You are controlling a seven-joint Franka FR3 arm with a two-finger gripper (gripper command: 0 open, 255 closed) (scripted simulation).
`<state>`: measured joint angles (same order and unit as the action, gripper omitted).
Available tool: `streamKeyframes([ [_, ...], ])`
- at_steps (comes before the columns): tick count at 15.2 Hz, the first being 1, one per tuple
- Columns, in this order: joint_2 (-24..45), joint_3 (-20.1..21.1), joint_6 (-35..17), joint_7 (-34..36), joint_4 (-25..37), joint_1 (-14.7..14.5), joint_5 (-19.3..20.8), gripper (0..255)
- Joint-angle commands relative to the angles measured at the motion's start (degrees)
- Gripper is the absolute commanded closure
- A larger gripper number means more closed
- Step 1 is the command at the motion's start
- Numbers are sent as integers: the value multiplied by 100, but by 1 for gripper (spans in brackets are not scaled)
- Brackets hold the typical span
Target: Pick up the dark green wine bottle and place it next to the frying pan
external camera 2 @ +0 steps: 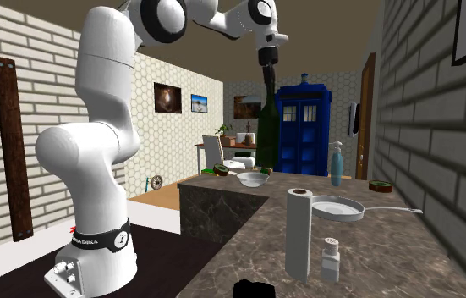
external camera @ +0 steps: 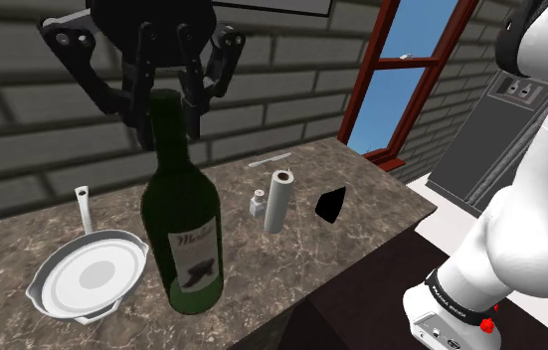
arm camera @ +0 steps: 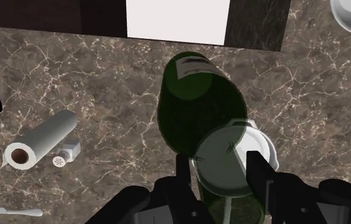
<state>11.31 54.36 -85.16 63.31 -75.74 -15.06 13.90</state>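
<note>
The gripper [external camera: 170,107] is clamped on the neck of the dark green wine bottle [external camera: 182,234], so it is upright just beside the frying pan [external camera: 88,278].

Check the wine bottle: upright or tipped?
Upright. The bottle stands neck-up beside the pan, with the gripper clasping its neck. Cannot tell whether its base touches the counter.
</note>
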Motion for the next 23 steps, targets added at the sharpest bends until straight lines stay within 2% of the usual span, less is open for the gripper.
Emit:
streamKeyframes([
  [1, 481, 16, -22, 323, 255, -400, 415, 255],
  [6, 1640, -237, 70, 824, 1182, -1531, 1287, 255],
  [10, 2635, -597, 305, 957, 2391, -2578, 1887, 255],
  [16, 2429, -497, -319, 1104, 1458, -2154, 1752, 255],
  [23, 2331, -450, -926, 1236, 673, -1847, 1705, 255],
])
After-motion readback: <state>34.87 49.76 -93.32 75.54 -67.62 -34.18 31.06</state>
